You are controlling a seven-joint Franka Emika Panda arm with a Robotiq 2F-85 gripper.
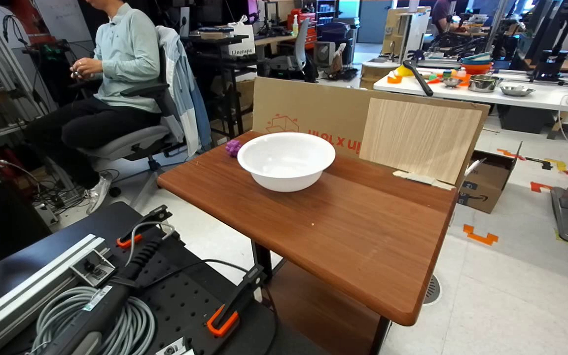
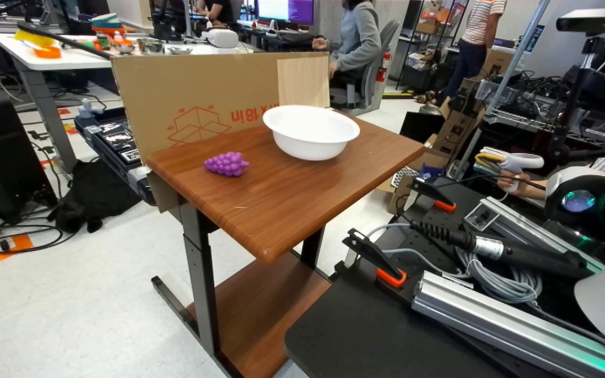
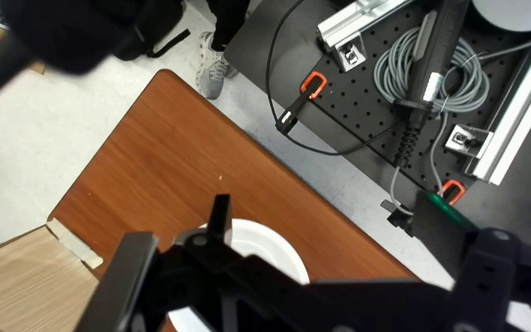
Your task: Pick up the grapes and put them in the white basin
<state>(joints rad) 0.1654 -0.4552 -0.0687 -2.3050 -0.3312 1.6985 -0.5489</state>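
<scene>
One bunch of purple grapes (image 2: 226, 164) lies apart from one white basin (image 2: 310, 148) on a brown table (image 2: 281, 194); two orange-trimmed clamps (image 2: 390, 278) sit at the edge of the black bench (image 2: 355, 325) alongside. One gripper (image 3: 316, 221) (seen in the wrist view) is spread wide.

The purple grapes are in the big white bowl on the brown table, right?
Not quite: the purple grapes aren't in the big white bowl; they lie outside it on the brown table, as both exterior views show. The bowl is on that table.
</scene>
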